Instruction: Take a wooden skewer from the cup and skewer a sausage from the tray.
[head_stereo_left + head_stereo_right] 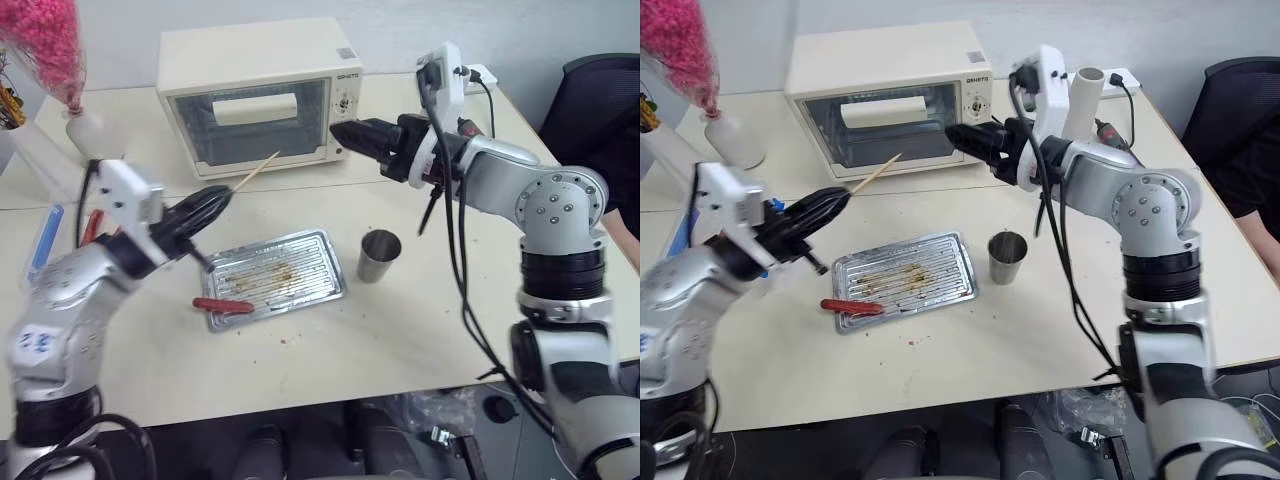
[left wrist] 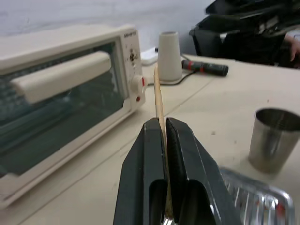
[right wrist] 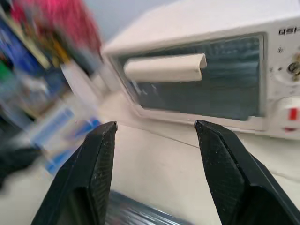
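Observation:
My left gripper (image 1: 215, 198) is shut on a thin pale wooden skewer (image 1: 257, 169), which sticks out from its fingers toward the toaster oven; the left wrist view shows the skewer (image 2: 158, 101) pinched between the black fingers (image 2: 180, 145). The steel cup (image 1: 379, 256) stands on the table right of the silver tray (image 1: 320, 262). A red sausage (image 1: 222, 306) lies at the tray's near left corner. My right gripper (image 1: 340, 133) hangs open in the air in front of the oven, with nothing between its fingers (image 3: 98, 154).
A cream toaster oven (image 1: 255, 95) stands at the back of the table. A white vase stands and a black-and-red tool (image 2: 206, 68) lies at the back right. A clear box with blue handles (image 1: 45, 240) sits at the left edge, beside a white bottle (image 1: 85, 130).

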Tool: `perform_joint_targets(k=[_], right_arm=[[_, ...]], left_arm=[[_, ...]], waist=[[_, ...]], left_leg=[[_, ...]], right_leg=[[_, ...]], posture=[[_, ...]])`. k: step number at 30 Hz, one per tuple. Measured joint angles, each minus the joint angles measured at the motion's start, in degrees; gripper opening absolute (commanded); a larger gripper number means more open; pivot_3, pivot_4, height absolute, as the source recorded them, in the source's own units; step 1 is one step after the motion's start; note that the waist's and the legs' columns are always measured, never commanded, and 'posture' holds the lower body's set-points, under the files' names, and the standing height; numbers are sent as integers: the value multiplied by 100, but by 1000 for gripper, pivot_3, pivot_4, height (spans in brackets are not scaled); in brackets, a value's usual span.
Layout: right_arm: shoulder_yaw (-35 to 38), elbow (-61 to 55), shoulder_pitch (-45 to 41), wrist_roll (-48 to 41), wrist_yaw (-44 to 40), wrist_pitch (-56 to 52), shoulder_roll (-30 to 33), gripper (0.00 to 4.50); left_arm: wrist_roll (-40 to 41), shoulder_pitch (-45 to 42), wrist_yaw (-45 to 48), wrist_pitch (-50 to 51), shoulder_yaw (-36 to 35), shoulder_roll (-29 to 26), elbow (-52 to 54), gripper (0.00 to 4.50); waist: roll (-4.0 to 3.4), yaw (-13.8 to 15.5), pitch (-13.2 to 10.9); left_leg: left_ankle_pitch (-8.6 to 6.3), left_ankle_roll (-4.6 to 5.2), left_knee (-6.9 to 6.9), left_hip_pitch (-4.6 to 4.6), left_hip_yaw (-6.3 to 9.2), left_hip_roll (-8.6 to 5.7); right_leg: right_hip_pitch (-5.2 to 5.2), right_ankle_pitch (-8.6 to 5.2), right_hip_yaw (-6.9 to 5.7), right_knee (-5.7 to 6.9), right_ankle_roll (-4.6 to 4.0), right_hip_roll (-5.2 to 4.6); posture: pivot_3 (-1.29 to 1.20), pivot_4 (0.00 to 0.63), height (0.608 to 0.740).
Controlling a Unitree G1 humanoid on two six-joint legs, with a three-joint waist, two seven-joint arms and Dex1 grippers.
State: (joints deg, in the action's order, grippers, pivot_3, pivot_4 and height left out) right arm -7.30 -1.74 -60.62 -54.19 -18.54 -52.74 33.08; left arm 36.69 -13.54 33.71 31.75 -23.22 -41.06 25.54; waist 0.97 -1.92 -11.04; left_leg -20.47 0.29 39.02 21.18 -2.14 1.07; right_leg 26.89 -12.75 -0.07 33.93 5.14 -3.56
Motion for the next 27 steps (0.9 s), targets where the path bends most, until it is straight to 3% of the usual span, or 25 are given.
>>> perform_joint_targets(k=[4,9,19,27], right_arm=[[-1110,-257,-16,1247,-1690,723,432,2772],[-1807,-235,-66,2069,-2826,1164,-16,2772],[-2605,133,-81,3012,-2809,848,-1905,2772],[-3018,834,162,3775,-2779,1043,-2608,2772]], left_arm=[[507,1074,516,523,-1357,-661,275,0],[812,2350,1021,884,-2728,-836,629,0],[816,3416,1011,887,-3714,-404,1108,0],[887,3642,922,876,-4080,-355,1215,0]], waist=[[0,-17,0],[0,12,0],[13,5,8],[16,-26,10]], left_leg=[[-4,-3,0,0,-2,7],[-1,-10,2,-2,1,5],[9,-38,1,6,9,-6],[11,-41,2,-1,7,-13]], right_leg=[[4,-1,-6,-2,-1,-5],[4,-4,-13,5,-7,-34],[41,-26,-56,62,-50,-97],[45,-28,-103,70,-54,-100]], posture=[[0,150,740],[0,150,740],[0,150,740],[0,150,740]])
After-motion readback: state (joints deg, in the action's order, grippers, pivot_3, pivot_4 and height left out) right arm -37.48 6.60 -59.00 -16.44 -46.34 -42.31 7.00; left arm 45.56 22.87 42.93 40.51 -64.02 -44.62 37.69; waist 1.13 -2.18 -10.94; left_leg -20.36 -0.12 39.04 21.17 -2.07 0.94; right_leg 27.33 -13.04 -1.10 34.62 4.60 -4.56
